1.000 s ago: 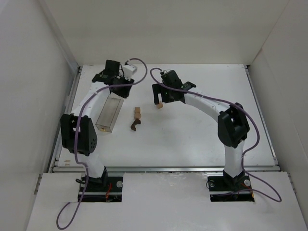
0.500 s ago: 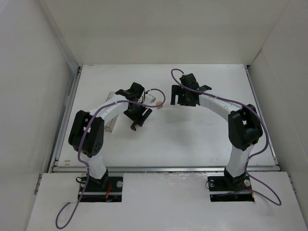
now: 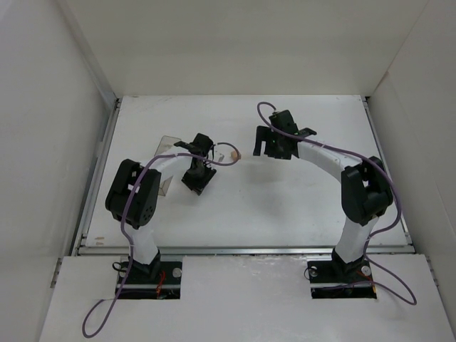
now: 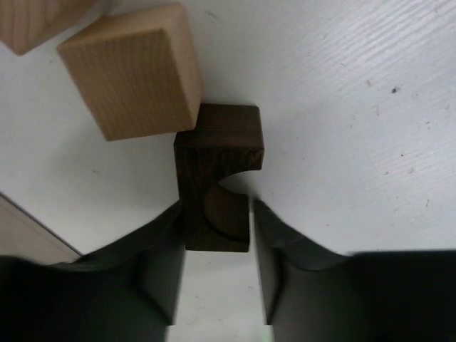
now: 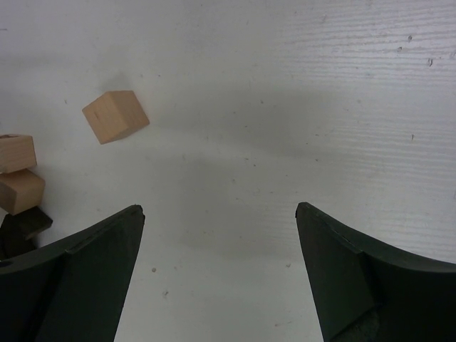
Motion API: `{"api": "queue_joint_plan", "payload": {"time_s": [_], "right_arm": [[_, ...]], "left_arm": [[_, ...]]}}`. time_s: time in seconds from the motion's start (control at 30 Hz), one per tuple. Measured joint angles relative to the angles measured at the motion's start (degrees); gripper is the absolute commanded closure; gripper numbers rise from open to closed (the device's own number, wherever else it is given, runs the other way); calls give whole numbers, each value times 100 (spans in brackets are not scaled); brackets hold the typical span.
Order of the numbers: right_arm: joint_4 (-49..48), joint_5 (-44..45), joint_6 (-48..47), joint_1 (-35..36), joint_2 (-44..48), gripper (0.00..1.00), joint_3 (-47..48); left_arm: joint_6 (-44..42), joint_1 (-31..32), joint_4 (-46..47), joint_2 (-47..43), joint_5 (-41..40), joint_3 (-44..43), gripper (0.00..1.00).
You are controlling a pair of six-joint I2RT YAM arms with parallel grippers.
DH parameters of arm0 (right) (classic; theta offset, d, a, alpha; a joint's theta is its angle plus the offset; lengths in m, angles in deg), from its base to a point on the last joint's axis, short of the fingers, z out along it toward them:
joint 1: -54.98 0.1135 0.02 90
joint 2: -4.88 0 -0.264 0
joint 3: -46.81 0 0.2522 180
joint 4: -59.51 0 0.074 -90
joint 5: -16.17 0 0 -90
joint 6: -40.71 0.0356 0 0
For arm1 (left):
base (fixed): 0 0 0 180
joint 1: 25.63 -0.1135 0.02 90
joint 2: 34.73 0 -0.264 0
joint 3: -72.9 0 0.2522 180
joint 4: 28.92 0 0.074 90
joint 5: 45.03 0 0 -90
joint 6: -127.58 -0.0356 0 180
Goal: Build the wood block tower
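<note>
While the right gripper (image 5: 219,212) hangs spread wide above the white surface (image 5: 320,107), the left gripper (image 4: 217,214) pinches the dark brown arch-shaped wooden block (image 4: 214,153), lying against a light tan wooden cube (image 4: 132,71).

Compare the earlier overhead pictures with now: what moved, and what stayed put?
The left gripper swung from near the clear box to the blocks and closed on the dark arch. The right gripper drew back from the lone tan cube, open and empty. Blocks and box stayed put.
</note>
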Motion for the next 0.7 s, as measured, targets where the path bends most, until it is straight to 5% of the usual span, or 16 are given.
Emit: {"api": "queue_joint_plan", "payload": {"time_s": [0.2,0.53,0.7], "right_arm": [[-26,-2,0,0,11,7,-79],[-33,-151,-234,-98,376,7,-79],[-42,-737,-525,-734,946,7,-79]], "left_arm": [[31,0,39,0,-118,4,100],[-179,210,173,-111,-1025,-199,100],[-1088,841,1019,-1137,-2146,0,100]]}}
